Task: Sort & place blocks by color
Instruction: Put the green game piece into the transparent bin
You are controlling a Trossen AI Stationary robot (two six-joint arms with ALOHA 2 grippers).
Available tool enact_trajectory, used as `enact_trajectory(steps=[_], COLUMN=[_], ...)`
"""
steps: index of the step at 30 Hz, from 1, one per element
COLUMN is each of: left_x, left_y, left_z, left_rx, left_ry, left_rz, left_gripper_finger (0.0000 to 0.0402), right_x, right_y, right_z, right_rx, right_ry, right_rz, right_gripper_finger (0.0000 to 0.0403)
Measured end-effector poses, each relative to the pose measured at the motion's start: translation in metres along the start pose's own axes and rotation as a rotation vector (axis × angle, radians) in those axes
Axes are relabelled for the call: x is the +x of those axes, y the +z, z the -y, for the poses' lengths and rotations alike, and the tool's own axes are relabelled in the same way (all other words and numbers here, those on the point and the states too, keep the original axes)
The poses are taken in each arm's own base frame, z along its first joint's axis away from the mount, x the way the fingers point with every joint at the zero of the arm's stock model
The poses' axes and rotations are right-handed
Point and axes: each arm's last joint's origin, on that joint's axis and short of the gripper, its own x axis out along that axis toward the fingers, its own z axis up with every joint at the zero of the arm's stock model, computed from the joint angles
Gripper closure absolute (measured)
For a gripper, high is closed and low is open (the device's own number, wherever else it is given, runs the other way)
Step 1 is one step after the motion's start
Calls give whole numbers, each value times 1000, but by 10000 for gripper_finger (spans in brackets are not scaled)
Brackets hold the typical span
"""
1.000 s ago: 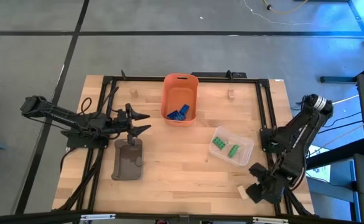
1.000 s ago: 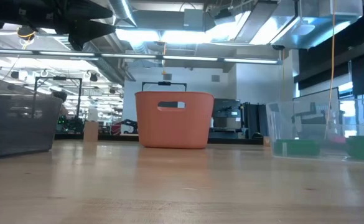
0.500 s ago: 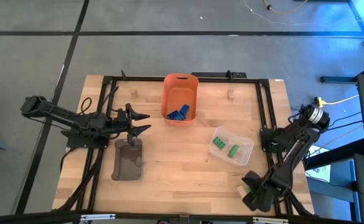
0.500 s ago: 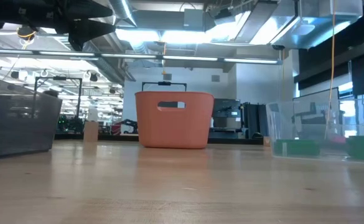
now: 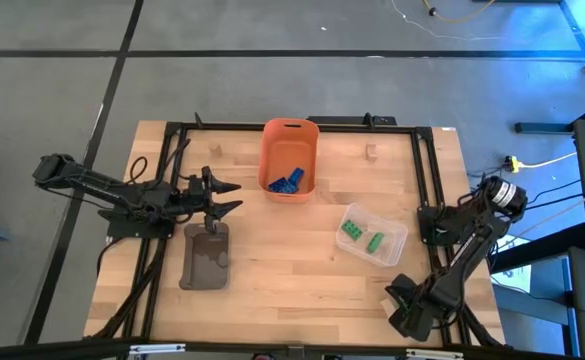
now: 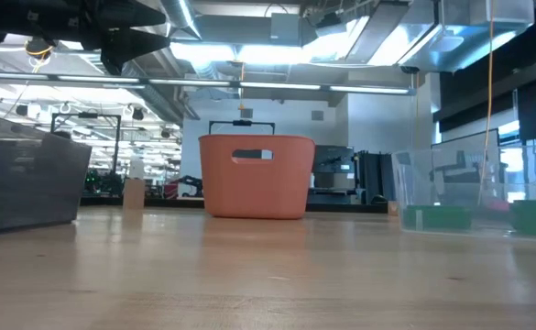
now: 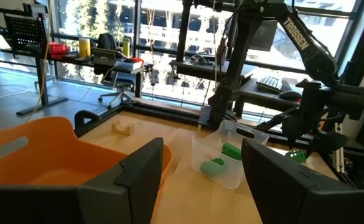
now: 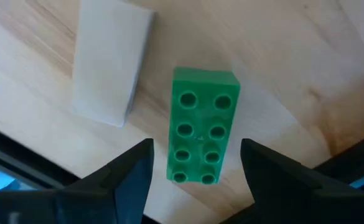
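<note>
In the right wrist view a green eight-stud brick (image 8: 203, 134) lies flat on the table beside a tan block (image 8: 110, 68). My right gripper (image 8: 197, 177) is open above the brick, pointing down, with one finger on either side of the brick's near end, apart from it. In the high view it sits at the table's near right corner (image 5: 404, 305). My left gripper (image 5: 224, 197) waits open above the grey tray (image 5: 204, 255). Blue blocks (image 5: 286, 181) lie in the orange bin (image 5: 290, 130). Green blocks (image 5: 362, 235) lie in the clear container (image 5: 392, 240). Two more tan blocks (image 5: 215, 150) (image 5: 371, 151) rest near the far edge.
The orange bin (image 6: 257, 176) stands mid-table toward the far edge, the clear container (image 6: 474, 188) to its right and the grey tray (image 6: 25, 183) to its left. A black frame (image 5: 427, 180) runs along the table's sides. The near edge lies just beside my right gripper.
My right arm has sunk lower and its gripper has shifted a little toward the table's left along the near edge, covering the tan block that showed there in the high view. Its fingers stayed open. The left arm and all containers kept still.
</note>
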Motion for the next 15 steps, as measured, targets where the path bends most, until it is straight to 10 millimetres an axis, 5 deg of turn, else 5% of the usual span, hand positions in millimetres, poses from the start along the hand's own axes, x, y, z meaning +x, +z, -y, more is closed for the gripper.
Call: enact_trajectory(steps=[15], left_x=[0], left_y=[0], left_z=[0], left_rx=[0], left_ry=[0], left_rz=[0], left_gripper_finger=[192], right_x=[15], right_y=[1], right_z=[-1], right_rx=[8], right_ry=[-64], right_rz=[-10], right_gripper_finger=[162])
